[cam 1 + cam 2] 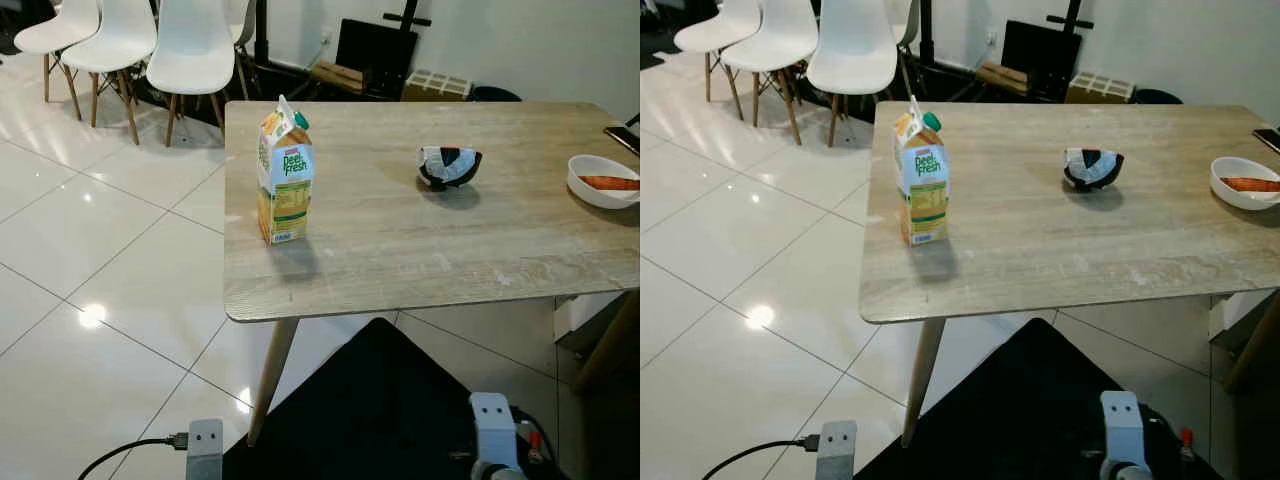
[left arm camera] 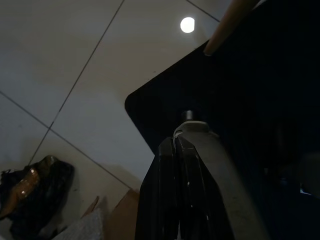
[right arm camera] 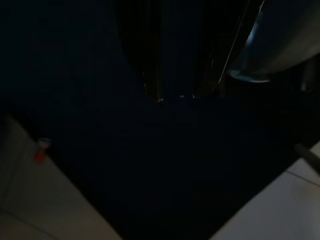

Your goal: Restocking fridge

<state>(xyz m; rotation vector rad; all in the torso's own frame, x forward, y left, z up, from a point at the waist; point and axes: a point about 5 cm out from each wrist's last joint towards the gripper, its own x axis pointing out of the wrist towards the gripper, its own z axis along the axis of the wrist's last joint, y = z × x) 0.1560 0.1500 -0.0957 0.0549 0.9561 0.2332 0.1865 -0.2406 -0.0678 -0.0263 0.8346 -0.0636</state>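
- Both arms hang low at the robot's sides, below the table edge, over a black mat (image 1: 370,400) on the white tiled floor (image 1: 80,250).
- The left gripper (image 2: 175,145) points down at the edge of the mat; its two black fingers lie pressed together with nothing between them.
- The right gripper (image 3: 175,95) hangs in deep shade over the mat; its two finger tips stand a little apart, but the picture is too dark to tell how far open it is or whether it holds anything.
- A black cable (image 1: 130,450) runs across the tiles near the left arm.
- The wooden table (image 1: 400,250) stands just ahead, one slanted leg reaching down beside the mat.
- The juice carton (image 1: 284,172) stands upright near the table's left front corner, well apart from both grippers.
- Further in, near the middle of the table, sits a small dark bowl (image 1: 449,167) with something pale inside.
- At the right edge rests a white dish (image 1: 603,181) holding something orange.
- Beyond the table, white chairs (image 1: 130,45) stand on the tiles at the far left.
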